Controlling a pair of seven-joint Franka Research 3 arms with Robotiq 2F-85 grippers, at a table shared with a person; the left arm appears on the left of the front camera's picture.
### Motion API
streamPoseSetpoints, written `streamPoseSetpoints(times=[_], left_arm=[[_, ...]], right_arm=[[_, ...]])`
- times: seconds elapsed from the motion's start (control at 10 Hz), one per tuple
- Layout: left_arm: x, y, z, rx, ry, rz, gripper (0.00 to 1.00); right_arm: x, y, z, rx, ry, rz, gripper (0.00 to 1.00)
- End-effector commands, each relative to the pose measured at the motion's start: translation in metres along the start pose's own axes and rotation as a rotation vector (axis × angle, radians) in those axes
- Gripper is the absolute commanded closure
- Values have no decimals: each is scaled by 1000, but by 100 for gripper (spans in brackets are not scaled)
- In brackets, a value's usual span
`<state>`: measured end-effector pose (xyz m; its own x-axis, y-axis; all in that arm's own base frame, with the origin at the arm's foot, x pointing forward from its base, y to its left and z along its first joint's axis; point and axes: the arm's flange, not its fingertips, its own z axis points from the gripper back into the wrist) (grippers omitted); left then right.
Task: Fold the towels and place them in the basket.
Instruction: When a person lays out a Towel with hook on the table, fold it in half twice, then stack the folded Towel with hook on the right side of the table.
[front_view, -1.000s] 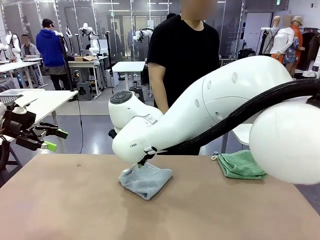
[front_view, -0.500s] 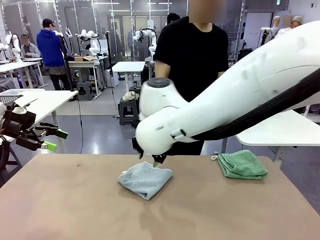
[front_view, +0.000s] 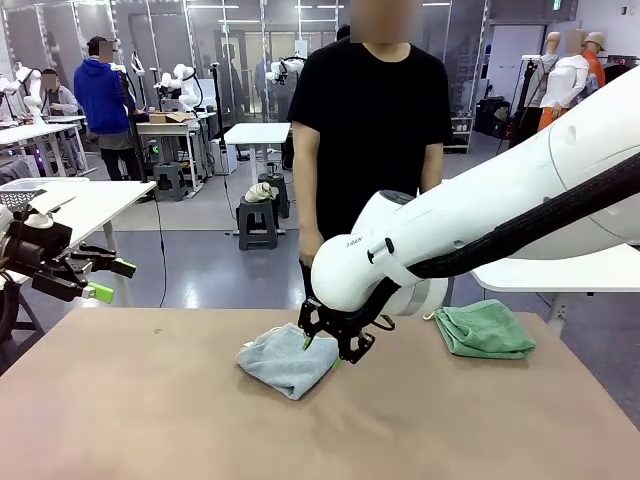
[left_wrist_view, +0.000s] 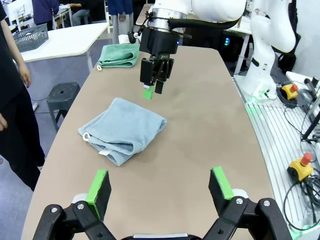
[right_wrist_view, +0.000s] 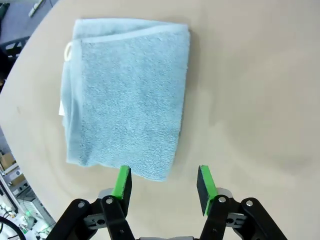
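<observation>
The left gripper (front_view: 105, 280) stays wide apart and empty off the table's left edge. The folded pale blue-grey terry towel (front_view: 288, 359) lies mid-table; the right gripper (front_view: 322, 352), now low by its edge, hangs part-open, empty. The folded mint green terry towel (front_view: 484, 329) is unmoved, far right.

My front camera faces the person (front_view: 370, 130) across the table (front_view: 150, 420); both my wrist cameras look down on the same blue towel (left_wrist_view: 122, 131), the right closest.
</observation>
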<state>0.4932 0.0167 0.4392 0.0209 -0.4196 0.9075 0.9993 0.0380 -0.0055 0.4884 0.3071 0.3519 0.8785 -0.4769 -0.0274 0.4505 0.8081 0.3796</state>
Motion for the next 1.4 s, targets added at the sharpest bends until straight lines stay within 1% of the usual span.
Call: streamPoseSetpoints(times=[0.0,0.1,0.2,0.3,1.3], left_arm=[[1,-1,1,5,3,-2,0],[1,-1,1,5,3,-2,0],[1,-1,1,5,3,-2,0],[1,-1,1,5,3,-2,0],[1,-1,1,5,3,-2,0]], right_arm=[[-6,-14,3,35,-8,-12,33],[-5,-17,1,29,-15,-13,33],[-1,-16,-3,-7,-36,-17,33],[-2,-9,-3,3,6,-24,33],[-2,-9,-3,3,6,-24,33]])
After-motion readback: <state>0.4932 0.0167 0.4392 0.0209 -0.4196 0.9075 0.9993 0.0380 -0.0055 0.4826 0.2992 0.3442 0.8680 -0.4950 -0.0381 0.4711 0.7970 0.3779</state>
